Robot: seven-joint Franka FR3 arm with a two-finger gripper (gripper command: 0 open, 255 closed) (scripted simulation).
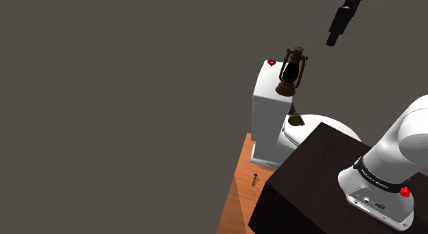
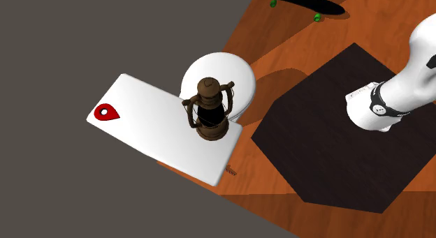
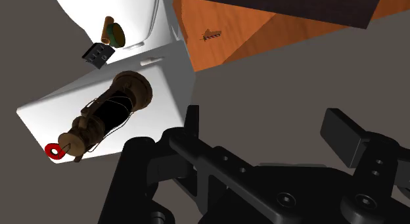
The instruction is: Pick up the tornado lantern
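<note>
The tornado lantern (image 1: 291, 71) is a dark brown lamp with a black glass body and a wire handle. It stands upright on the white toilet tank's lid (image 2: 150, 125), at the lid's end nearest the bowl (image 2: 209, 109). My black gripper (image 1: 334, 39) hangs high in the air, above the lantern and toward the shoulder view's right, apart from it. In the wrist view the gripper (image 3: 266, 127) has its two fingers standing wide apart with nothing between them, and the lantern (image 3: 108, 117) lies beyond one finger (image 3: 191, 124).
A small red marker (image 2: 106, 112) lies at the lid's far end. The white toilet bowl (image 2: 234, 65) holds a small brown-green object (image 1: 296, 119). My dark stand (image 2: 335, 146) sits on the orange wooden floor (image 2: 279, 55) beside the toilet. A skateboard (image 2: 307, 1) lies farther off.
</note>
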